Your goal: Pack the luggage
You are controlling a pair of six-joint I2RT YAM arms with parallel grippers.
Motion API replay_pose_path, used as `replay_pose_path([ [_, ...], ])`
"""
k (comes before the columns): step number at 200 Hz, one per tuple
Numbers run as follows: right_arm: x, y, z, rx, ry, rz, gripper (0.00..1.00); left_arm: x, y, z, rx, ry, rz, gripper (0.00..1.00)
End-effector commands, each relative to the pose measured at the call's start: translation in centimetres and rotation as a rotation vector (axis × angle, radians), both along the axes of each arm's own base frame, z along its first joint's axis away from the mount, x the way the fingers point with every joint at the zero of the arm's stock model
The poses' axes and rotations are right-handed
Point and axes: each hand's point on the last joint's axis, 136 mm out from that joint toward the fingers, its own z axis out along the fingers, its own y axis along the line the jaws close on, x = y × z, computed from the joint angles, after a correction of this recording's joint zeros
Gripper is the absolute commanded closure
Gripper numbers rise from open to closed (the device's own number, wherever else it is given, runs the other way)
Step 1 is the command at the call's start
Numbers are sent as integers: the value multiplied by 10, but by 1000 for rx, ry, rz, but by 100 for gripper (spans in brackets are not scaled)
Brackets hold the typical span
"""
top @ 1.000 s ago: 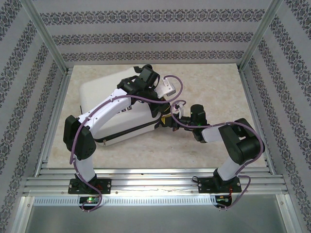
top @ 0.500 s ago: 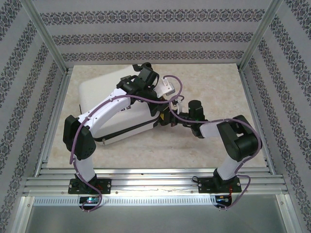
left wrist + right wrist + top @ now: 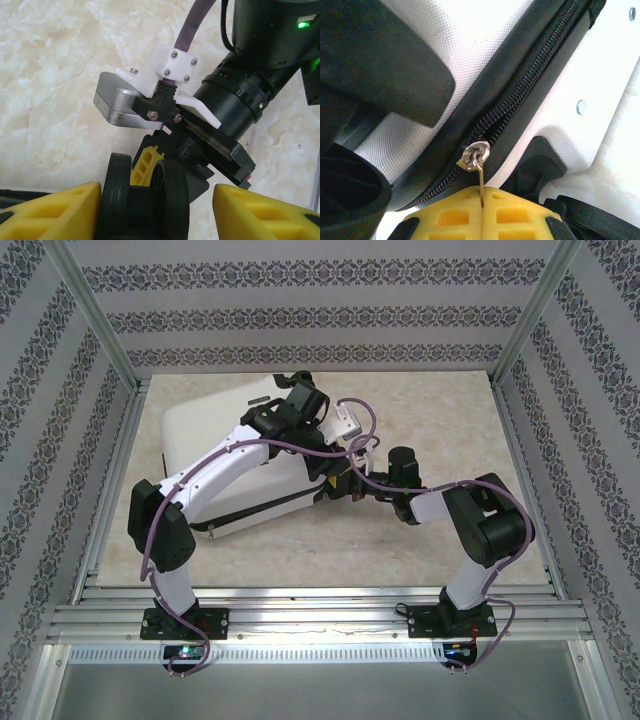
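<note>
Over the last second the right arm has drawn in toward the white suitcase (image 3: 205, 440). In the top view its forearm now lies closer to the case's wheeled end, and the right hand (image 3: 345, 483) has slid a little along the near right corner. The suitcase itself has not shifted. It lies flat with its shells together on the far left part of the tabletop (image 3: 440, 420), with the wheeled end pointing toward the middle. In the right wrist view the right hand (image 3: 482, 202) is closed, and its yellow pads pinch the thin metal zipper pull (image 3: 481, 175), which hangs from the slider (image 3: 474, 155) on the black zipper (image 3: 520, 95) between the two white shells. The short travel suggests the slider is being towed round the corner to seal the case. The pictures do not show which stretch of teeth is already meshed. In the left wrist view the left hand (image 3: 157, 210) has its fingers standing well apart on either side of a black caster wheel (image 3: 145, 200), and no squeeze on it is evident. If that hand was steadying the case, the case now resists the zipper's pull only by its own weight, so it may skid.
</note>
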Motion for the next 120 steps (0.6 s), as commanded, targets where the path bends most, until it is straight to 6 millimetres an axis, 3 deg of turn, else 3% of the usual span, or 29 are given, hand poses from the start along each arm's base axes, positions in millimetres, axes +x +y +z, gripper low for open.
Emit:
replay_pose_path([
  [1, 13, -1, 54, 71, -220, -66, 100, -26, -12, 17, -58, 29, 39, 40],
  [33, 10, 3, 51, 66, -212, -67, 100, 6, 29, 47, -78, -106, 374, 37],
  [57, 5, 7, 50, 75, -204, -56, 100, 19, 91, 68, -130, -139, 702, 31],
  [78, -2, 11, 48, 75, -207, -54, 100, 18, 157, 63, -182, -94, 968, 28],
  [98, -8, 13, 45, 67, -207, -53, 100, 8, 219, 41, -239, -33, 1190, 26],
  [120, -14, 15, 44, 68, -203, -51, 100, -11, 272, 16, -283, 18, 1384, 26],
])
